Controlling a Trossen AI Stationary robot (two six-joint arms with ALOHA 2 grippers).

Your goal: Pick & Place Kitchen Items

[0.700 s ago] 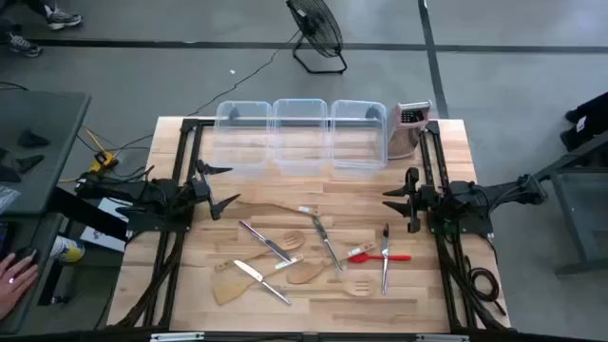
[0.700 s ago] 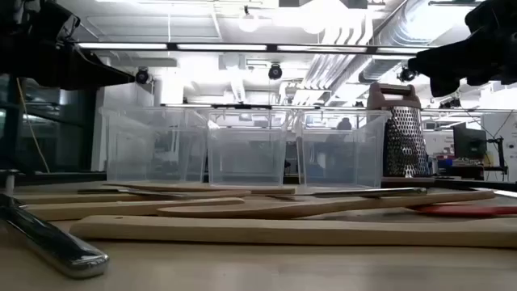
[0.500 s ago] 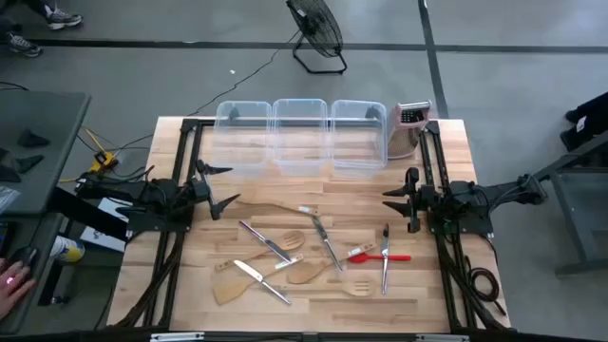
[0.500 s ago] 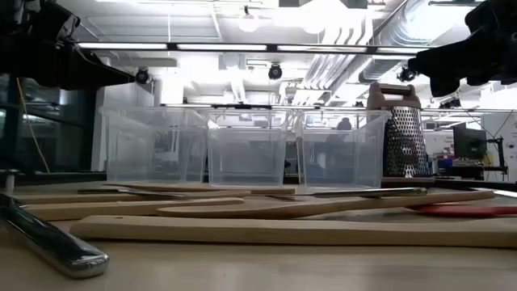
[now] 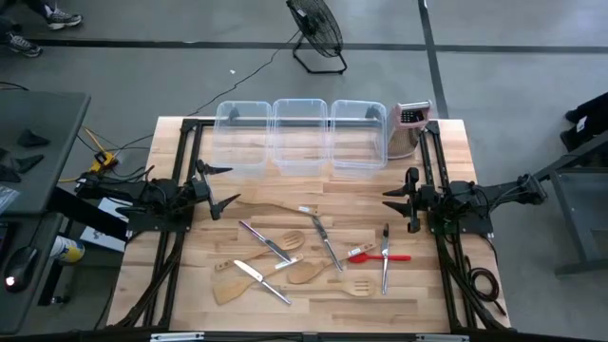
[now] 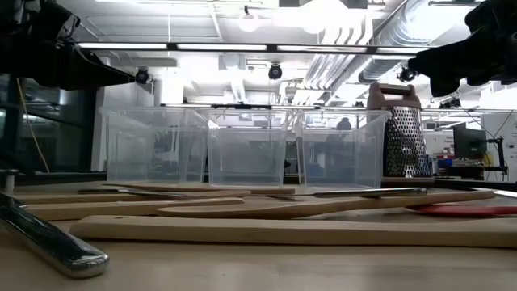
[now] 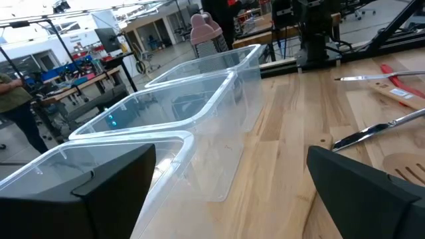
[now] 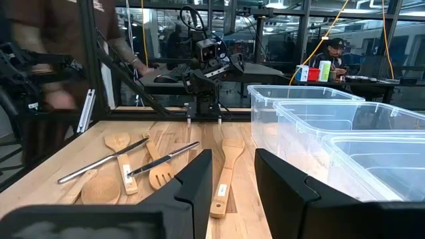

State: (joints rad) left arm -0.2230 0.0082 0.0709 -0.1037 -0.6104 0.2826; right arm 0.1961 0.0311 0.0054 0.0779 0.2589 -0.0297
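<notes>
the left gripper [image 5: 220,186] hangs at the left edge of the table [image 5: 446,142], fingers spread wide apart and holding nothing. the right gripper [image 5: 398,199] hangs at the right edge, opposite it, with its fingers a narrow gap apart and nothing between them. both grippers point inward toward the middle of the table, clear of every utensil.

the kitchen items [image 5: 304,249] lie scattered flat on the near half of the table, between the two arms:
- a long wooden spoon [image 5: 271,207] lies nearest the left gripper, toward the tubs.
- metal knives [image 5: 324,239] lie near the centre of the spread.
- a red spatula [image 5: 370,255] lies on the right side, with a metal knife [image 5: 385,258] crossing it.
- a slotted wooden spatula [image 5: 358,288] lies at the near right of the spread.
- further wooden spoons and metal knives overlap at the near left.

three clear plastic tubs [image 5: 300,134] stand side by side along the far edge, all without contents. a metal box grater [image 5: 409,128] stands upright just beside the rightmost tub.

the right wrist view shows a person [image 8: 56,79] standing beyond the table's left side.
</notes>
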